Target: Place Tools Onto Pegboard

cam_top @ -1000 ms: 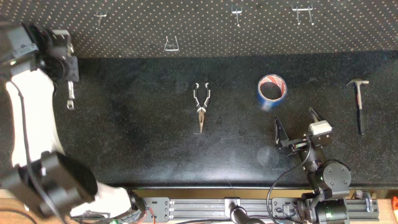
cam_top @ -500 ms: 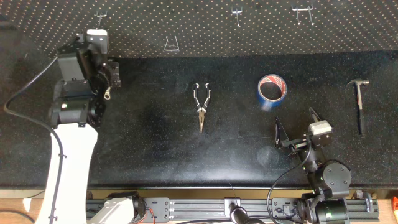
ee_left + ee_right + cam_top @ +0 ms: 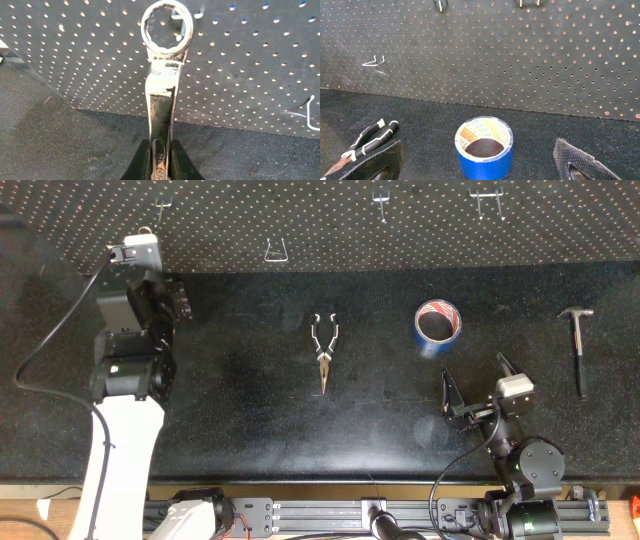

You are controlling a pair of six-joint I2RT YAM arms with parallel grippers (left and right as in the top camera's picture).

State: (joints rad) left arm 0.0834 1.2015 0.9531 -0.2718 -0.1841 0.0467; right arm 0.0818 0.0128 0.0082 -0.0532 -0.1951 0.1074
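The shiny silver metal ring wrench [image 3: 161,75] stands out against the dark grey pegboard [image 3: 250,75], which has a regular pattern of small pale holes. The surface [image 3: 250,400] is black and finely speckled. The round roll of tape [image 3: 484,148] is blue outside, with red-orange print inside. The small steel pliers [image 3: 324,355] have black handles with white edges.

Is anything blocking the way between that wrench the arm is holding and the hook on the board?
Nothing visible does. The wrench, shut in the left gripper, has its ring right up at the hook. Part of the hook shows through the ring's opening, against the bare pegboard.
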